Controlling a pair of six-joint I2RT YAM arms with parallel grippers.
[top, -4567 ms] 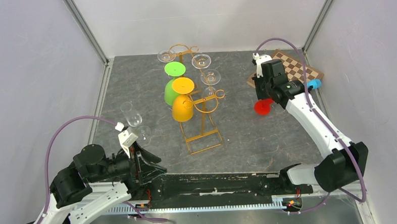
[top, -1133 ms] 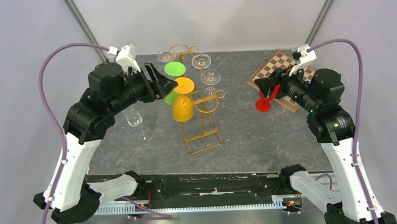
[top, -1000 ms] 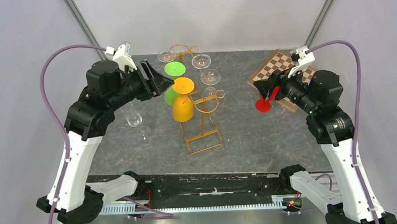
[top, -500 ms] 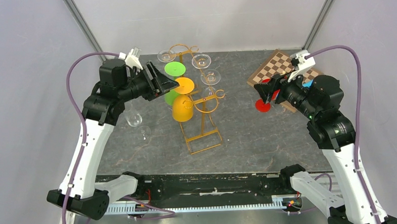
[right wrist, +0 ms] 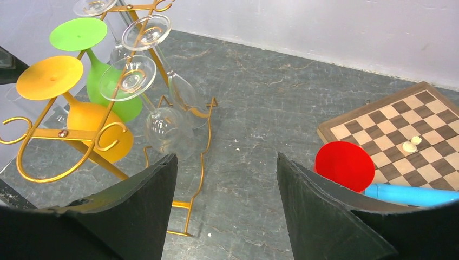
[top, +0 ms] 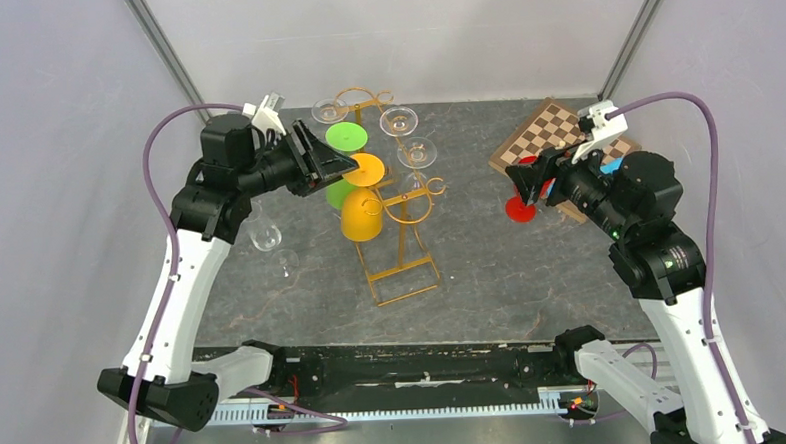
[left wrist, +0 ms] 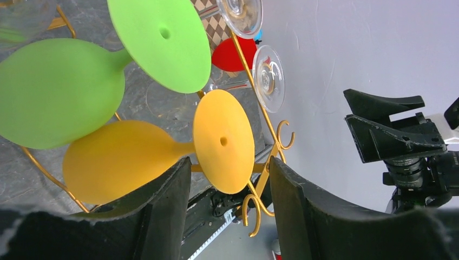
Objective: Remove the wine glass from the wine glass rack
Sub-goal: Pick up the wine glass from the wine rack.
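Left wrist shows what the top view hides: the orange glass (left wrist: 124,157), foot framed by the left pincer's (left wrist: 228,162) wide-open, empty fingers (left wrist: 162,216). It hangs bowl-down, stem upright, on the rack (right wrist: 63,132) at table (top: 512,277) centre; the right pincer (top: 520,181) gapes empty.

Left arm (top: 184,283) raised, left fingers (left wrist: 162,216) parted, right arm (top: 690,331) raised, right fingers (right wrist: 325,216) parted

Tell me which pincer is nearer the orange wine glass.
Left. The left pincer is open right at the foot of the orange wine glass; the right pincer is far off, beside the chessboard.
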